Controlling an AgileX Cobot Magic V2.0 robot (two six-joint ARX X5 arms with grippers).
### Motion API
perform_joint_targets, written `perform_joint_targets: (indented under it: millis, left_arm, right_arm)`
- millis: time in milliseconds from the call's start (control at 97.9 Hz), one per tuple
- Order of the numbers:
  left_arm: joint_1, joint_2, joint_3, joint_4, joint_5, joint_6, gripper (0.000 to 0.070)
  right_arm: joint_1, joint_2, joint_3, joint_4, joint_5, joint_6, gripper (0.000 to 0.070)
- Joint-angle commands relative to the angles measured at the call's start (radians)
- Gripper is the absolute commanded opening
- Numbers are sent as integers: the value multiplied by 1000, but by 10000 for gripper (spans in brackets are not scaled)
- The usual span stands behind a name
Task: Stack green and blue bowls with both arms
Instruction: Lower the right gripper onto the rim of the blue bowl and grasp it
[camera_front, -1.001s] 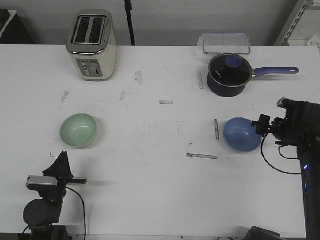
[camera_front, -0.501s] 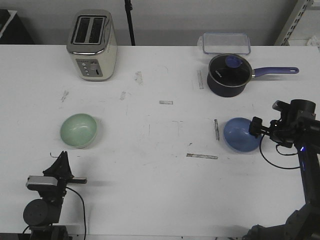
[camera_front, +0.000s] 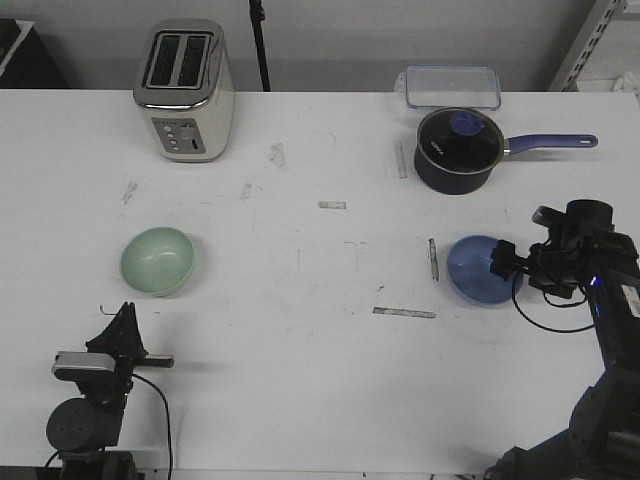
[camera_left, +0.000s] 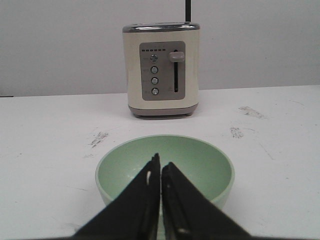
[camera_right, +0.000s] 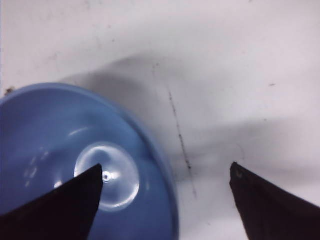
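The pale green bowl (camera_front: 157, 261) sits upright at the left of the table. My left gripper (camera_front: 125, 312) rests just in front of it, shut and empty. In the left wrist view its closed tips (camera_left: 161, 163) point at the green bowl (camera_left: 200, 160). The blue bowl (camera_front: 478, 270) sits upright at the right. My right gripper (camera_front: 506, 262) is open above the bowl's right rim. In the right wrist view the gripper (camera_right: 165, 172) straddles that rim: one finger (camera_right: 75, 200) is over the inside of the blue bowl (camera_right: 60, 130) and the other finger (camera_right: 265, 200) is over the table.
A cream toaster (camera_front: 185, 90) stands at the back left and also shows in the left wrist view (camera_left: 162, 70). A dark saucepan (camera_front: 458, 150) with a purple handle and a clear lidded container (camera_front: 452, 87) are at the back right. Tape strips (camera_front: 404, 313) lie mid-table.
My right arm has moved down, bringing the open gripper closer to the blue bowl's right rim. The left arm and both bowls have not moved.
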Motion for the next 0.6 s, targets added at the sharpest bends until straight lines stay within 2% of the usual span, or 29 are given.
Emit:
perform_joint_targets:
  millis: [0,41,133,378,593]
  left_arm:
    - [1,-2,-22,11,1,1,2]
    - [1,-2,-22,11,1,1,2]
    - [1,-2,-22,11,1,1,2]
    - [1,-2,-22,11,1,1,2]
    - [1,-2,-22,11,1,1,2]
  right_arm:
    - [0,21,12,6,6,-8,378]
    - [0,23,12,7,11,-8,308]
    - [0,23,11,6,37,-8,213]
    - [1,23,12,0,51,-3,8]
    - [0,-6,14,0,49,22,9]
